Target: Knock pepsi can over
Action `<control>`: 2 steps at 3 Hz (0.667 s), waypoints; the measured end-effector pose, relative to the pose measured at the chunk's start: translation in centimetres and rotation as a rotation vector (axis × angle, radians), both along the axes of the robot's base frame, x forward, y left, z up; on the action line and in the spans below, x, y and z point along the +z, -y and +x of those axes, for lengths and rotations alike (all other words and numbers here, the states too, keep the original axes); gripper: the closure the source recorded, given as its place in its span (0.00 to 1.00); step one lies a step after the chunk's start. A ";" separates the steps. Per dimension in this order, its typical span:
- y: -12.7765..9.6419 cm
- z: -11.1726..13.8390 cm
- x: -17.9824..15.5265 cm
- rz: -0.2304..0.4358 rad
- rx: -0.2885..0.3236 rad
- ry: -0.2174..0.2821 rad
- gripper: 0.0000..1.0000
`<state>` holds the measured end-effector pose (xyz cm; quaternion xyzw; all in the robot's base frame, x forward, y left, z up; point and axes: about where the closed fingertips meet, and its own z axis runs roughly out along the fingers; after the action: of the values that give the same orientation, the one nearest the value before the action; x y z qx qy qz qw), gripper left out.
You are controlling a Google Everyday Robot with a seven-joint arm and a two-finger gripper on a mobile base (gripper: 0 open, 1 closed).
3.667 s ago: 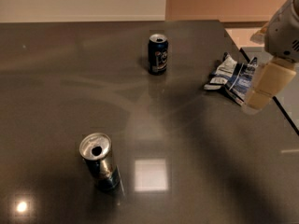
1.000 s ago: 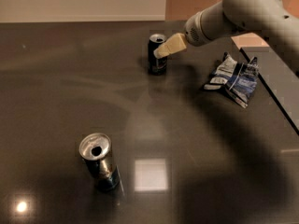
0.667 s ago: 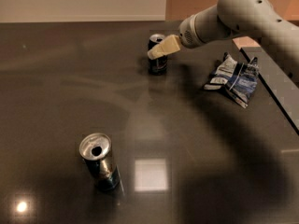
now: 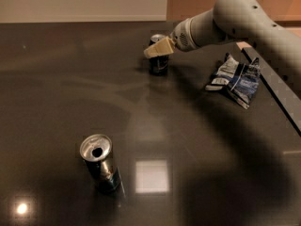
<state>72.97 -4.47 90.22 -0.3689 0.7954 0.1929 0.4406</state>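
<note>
The pepsi can, dark navy with a silver top rim, stands upright on the dark table at the far middle. My gripper reaches in from the right on a grey arm. Its cream fingers lie across the can's upper front and hide part of its top. The tip sits at the can's upper left edge.
A shiny silver can with a blue lower band stands upright near the front left. A blue-and-white foil snack bag lies at the right, close to the table's right edge. A wall runs behind the table.
The arm has swung in from the right side of the table to the pepsi can. Over the last second the gripper has shifted left across the can's top. The can still stands upright.
</note>
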 end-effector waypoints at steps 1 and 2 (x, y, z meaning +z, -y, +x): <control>-0.3 -0.1 -0.1 0.026 0.009 0.012 0.47; -0.5 -0.2 0.2 0.060 0.036 0.043 0.70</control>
<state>72.75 -3.97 90.46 -0.3740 0.7727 0.2167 0.4649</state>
